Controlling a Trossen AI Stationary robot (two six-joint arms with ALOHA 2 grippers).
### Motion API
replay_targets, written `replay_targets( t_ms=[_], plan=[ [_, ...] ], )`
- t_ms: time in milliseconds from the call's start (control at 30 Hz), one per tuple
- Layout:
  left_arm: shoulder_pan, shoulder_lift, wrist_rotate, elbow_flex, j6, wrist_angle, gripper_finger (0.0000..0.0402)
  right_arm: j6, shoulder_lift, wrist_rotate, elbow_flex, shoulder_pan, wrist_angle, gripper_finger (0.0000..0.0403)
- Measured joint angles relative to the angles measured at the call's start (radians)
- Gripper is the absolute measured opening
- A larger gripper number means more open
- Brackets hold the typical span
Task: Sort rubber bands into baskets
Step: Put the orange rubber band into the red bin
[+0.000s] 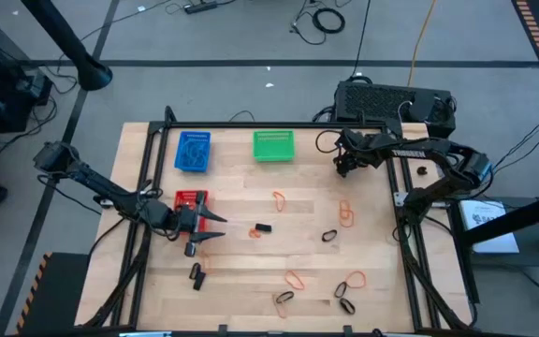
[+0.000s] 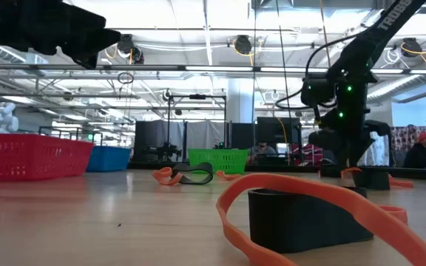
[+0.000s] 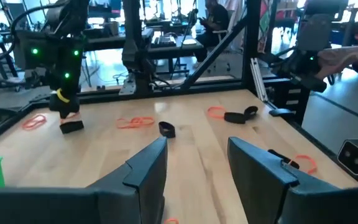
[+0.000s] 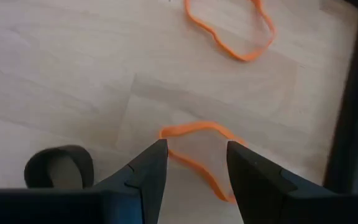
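Near edge of the worktop (image 1: 251,257): orange and black rubber bands (image 1: 293,279) lie scattered. Mid-left, the left claw (image 1: 206,227) is spread and empty beside the red basket (image 1: 191,198). Far side: blue basket (image 1: 193,151), green basket (image 1: 273,145). The right claw (image 4: 194,163) is spread above an orange band (image 4: 197,149), apparently not touching.

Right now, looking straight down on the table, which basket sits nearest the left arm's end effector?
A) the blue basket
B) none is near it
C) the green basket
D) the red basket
D: the red basket lies right beside the left end effector, while the blue basket and green basket stand at the far edge.
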Motion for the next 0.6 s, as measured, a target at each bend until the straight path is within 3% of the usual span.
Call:
replay_targets(
  t_ms=[267,500,600],
  plan=[
    [0.001,0.0,-0.003,0.0,0.029,-0.001,0.0177,0.006,0.058,-0.019,-0.003,-0.021,0.02,0.0145],
    [0.001,0.003,-0.003,0.0,0.012,-0.009,0.0177,-0.044,0.058,-0.144,-0.002,-0.03,0.029,0.0041],
    [0.001,0.009,-0.003,0.0,-0.017,-0.031,0.0177,-0.078,0.057,-0.14,-0.002,-0.027,0.029,0.0007]
  ],
)
